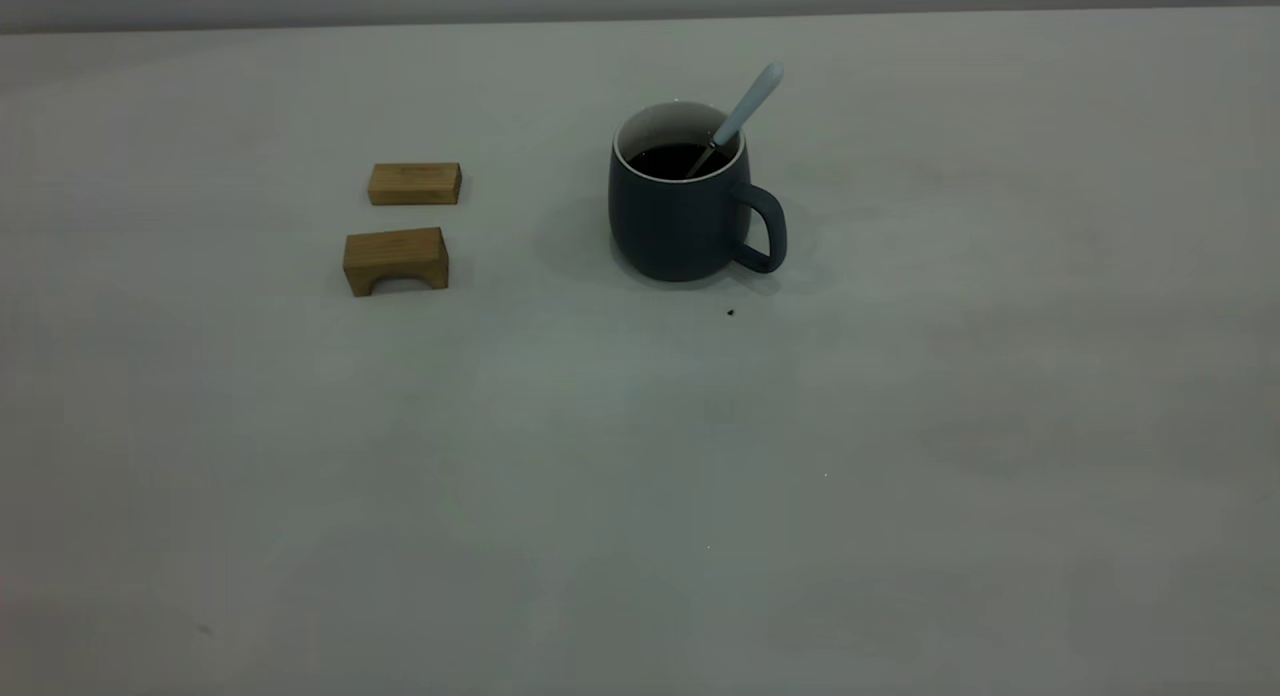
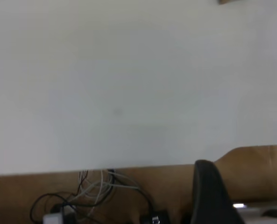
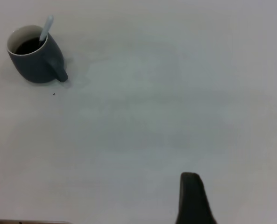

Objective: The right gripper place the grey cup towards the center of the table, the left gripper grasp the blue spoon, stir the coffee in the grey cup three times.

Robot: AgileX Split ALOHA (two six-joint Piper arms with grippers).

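Note:
The grey cup (image 1: 680,226) stands upright on the table (image 1: 640,476), a little behind its middle, with its handle toward the right side. Dark coffee (image 1: 672,159) fills it. The blue spoon (image 1: 745,111) leans in the cup, bowl in the coffee and pale handle sticking up over the rim to the right. No arm shows in the exterior view. The right wrist view has the cup (image 3: 35,63) and spoon (image 3: 46,28) far from my right gripper (image 3: 238,196), which is open and empty. My left gripper (image 2: 245,175) is open and empty above the table's edge.
Two tan wooden blocks lie left of the cup, a flat one (image 1: 414,184) behind an arched one (image 1: 396,259). A tiny dark speck (image 1: 730,312) lies just in front of the cup. Beyond the table edge (image 2: 129,167), cables (image 2: 96,186) lie on a brown floor.

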